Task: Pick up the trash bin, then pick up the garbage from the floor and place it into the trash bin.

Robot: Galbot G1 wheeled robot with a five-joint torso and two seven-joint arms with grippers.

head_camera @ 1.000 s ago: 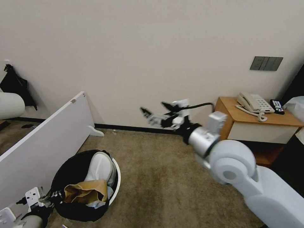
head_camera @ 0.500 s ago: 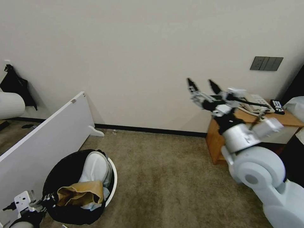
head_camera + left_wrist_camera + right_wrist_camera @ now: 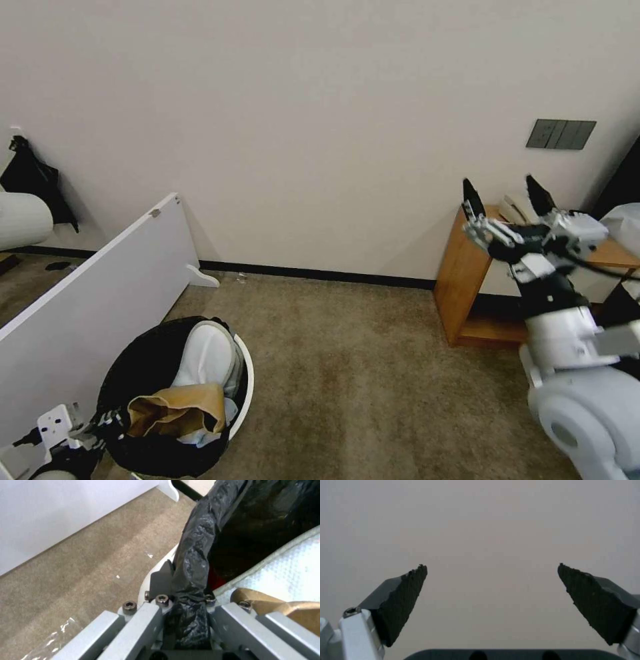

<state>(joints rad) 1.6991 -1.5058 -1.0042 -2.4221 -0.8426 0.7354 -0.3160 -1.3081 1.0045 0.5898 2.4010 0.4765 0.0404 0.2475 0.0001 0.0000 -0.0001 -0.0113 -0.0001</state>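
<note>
The trash bin [image 3: 241, 380] sits between white board [image 3: 87, 307] and wooden nightstand [image 3: 467, 280].

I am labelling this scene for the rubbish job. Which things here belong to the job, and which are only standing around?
Job: trash bin, clamped at its rim by the left gripper; brown paper bag and white slipper inside it; open right gripper.

Around: white board, wooden side table, wall switches.
</note>
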